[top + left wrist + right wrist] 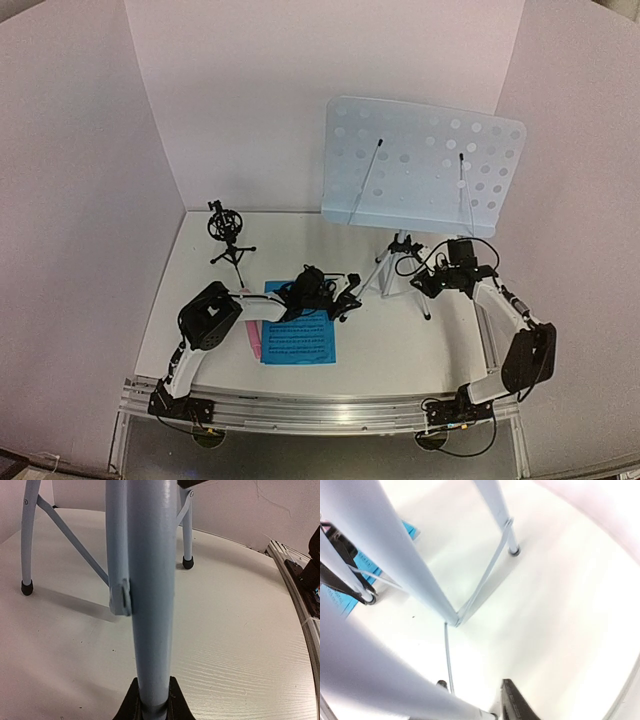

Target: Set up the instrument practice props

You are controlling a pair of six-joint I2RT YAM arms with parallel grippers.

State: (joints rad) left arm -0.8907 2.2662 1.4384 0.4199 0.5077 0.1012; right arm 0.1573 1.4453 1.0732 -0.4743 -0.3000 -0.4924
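The stand (420,165) is upright on the counter (400,350), with its tripod feet spread. The left tool (152,702) reaches in from the stand's left and is clamped tight on one pale-blue leg, a dark finger (131,706) pressed to each side of the tube. The right tool (427,283) sits just beside the stand's right leg. Only one finger (514,705) shows next to the tube, so I cannot tell how far open it is. Left of the stand, a blue sheet (298,338) lies flat with the pink mic (253,337) along its left edge. The holder (226,232) stands further left and back.
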